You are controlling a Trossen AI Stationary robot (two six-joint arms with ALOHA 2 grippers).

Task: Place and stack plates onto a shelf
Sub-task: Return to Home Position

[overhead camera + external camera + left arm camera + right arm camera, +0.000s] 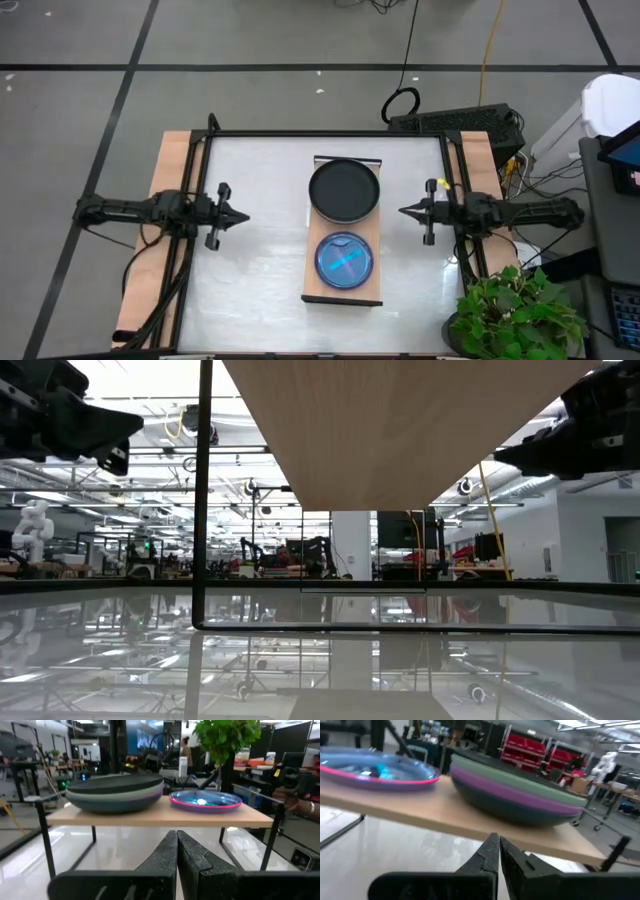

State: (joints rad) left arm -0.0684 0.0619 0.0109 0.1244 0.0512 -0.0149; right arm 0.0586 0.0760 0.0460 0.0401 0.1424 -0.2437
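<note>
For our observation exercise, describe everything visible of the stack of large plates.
The stack of large plates is round, shallow, plastic-looking plates nested level: black on top, then sage-green, purple, a dark one lowest. It rests at one end of the light-wood shelf, beside but apart from the small blue-on-pink pair. Nothing else touches it.

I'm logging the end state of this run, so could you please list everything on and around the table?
shelf: one, light wood, mid-table.
Large plates: at least three, black plate on sage-green plate on purple plate, stacked at the shelf's dark-framed end.
Small plates: two, blue plate on pink plate, shelf's other end.
plant: one, green, beyond the table's right side.
table: one, white.
left gripper: shut, left of the shelf.
right gripper: shut, right of the shelf.
</note>
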